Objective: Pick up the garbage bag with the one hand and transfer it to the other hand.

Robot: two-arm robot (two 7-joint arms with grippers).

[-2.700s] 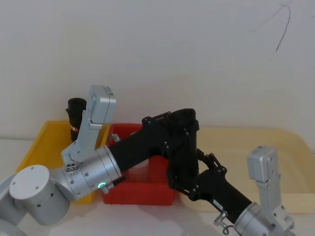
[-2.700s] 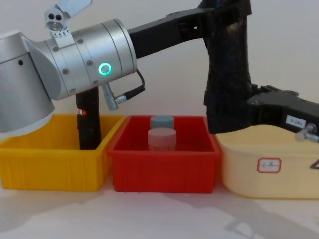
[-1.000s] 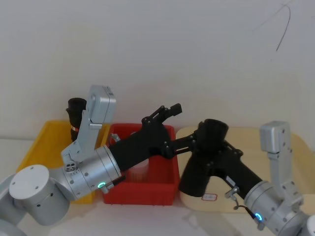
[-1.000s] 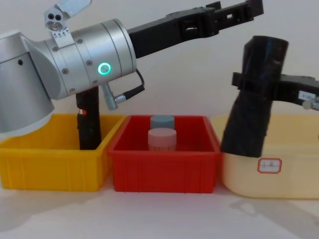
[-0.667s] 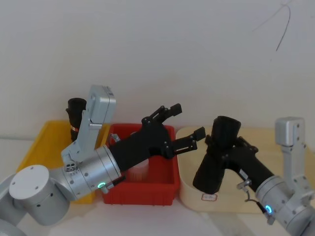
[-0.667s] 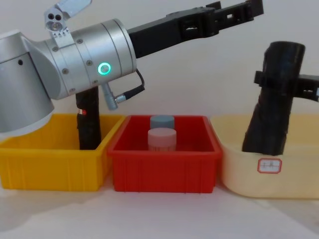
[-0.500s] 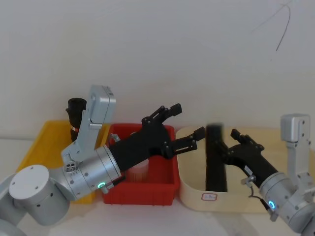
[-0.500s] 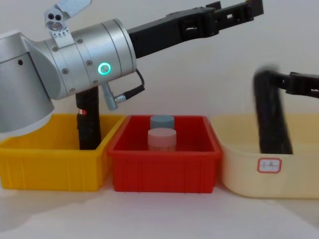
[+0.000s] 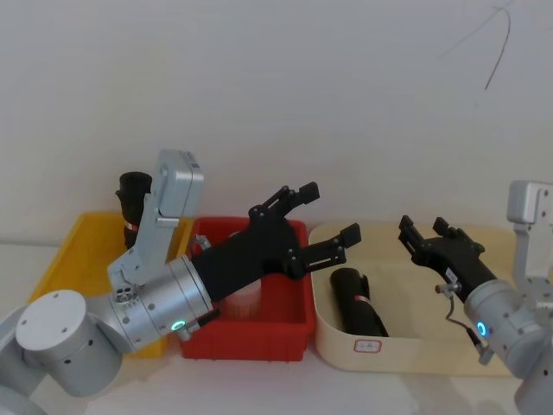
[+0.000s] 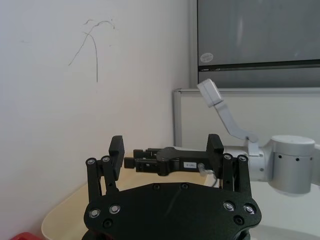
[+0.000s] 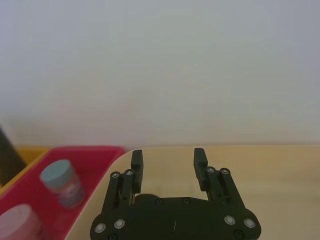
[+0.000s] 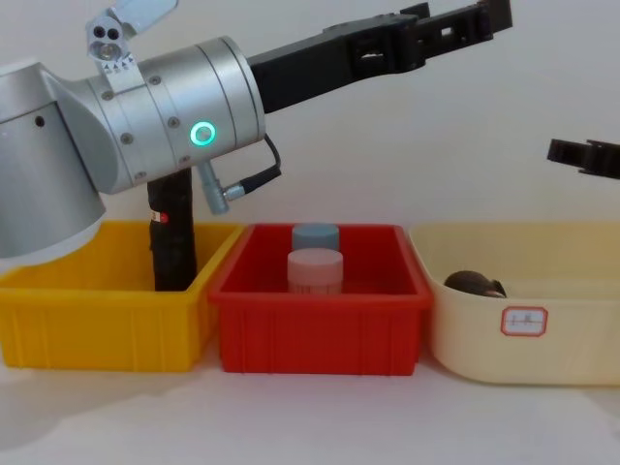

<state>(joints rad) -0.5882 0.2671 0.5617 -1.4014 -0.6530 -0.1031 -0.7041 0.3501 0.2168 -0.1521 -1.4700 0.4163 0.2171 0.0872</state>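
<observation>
Now the garbage bag (image 9: pixel 359 303) lies flat in the cream bin (image 9: pixel 415 359); left hand (image 9: pixel 328 212) and right hand (image 9: pixel 423 226) hover nearby, both spread and empty. We should grip mid-roll and release only once the other hand clamps.

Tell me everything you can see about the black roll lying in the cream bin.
The black, crinkly, slightly glossy plastic garbage bag roll, a soft cylinder, lies on its side inside the cream rounded plastic bin, near its left end. In the chest view its end peeks over the rim. The open left gripper and right gripper hang above, touching nothing.
</observation>
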